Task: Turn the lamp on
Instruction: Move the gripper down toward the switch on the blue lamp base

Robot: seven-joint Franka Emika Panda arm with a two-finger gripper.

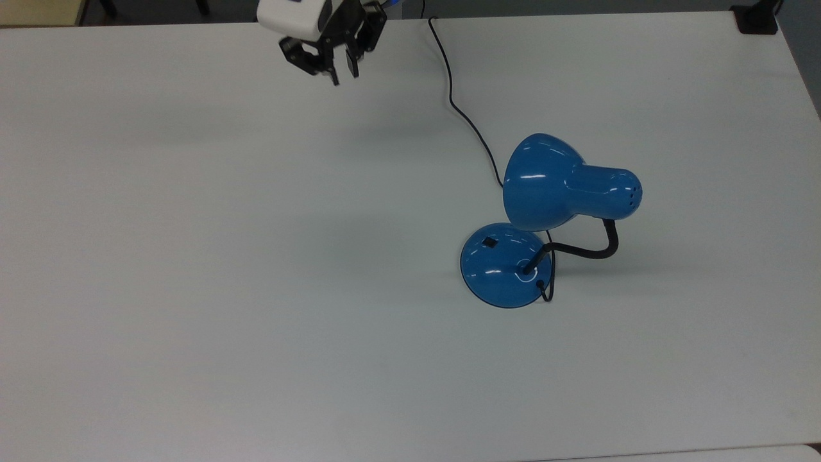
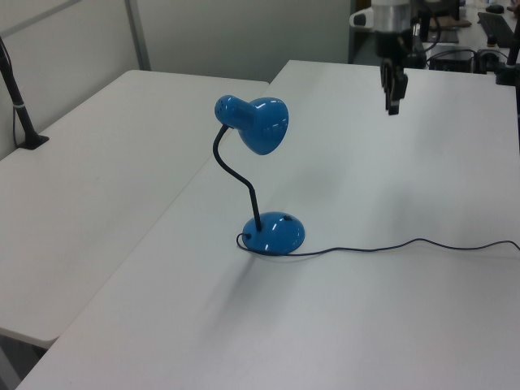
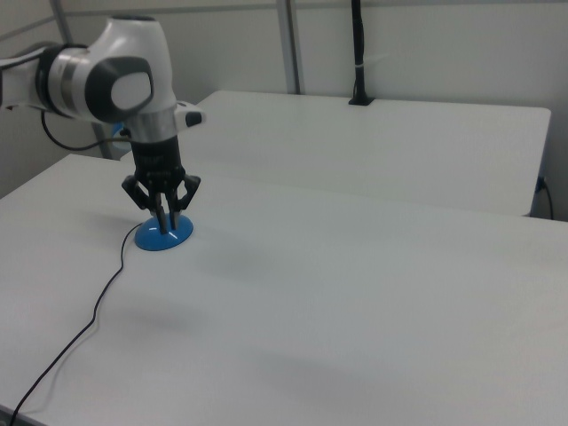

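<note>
Gripper (image 1: 343,72) nearly closed, empty, above a plain white tabletop (image 1: 192,256). Blue lamp (image 1: 551,212) well apart, toward the top view's lower right. Second white table (image 3: 399,142) and pale walls beyond.

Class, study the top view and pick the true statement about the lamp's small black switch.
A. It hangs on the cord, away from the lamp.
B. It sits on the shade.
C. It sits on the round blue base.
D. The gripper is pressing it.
C: the switch is a small black square on the domed base, far from the gripper.
</note>
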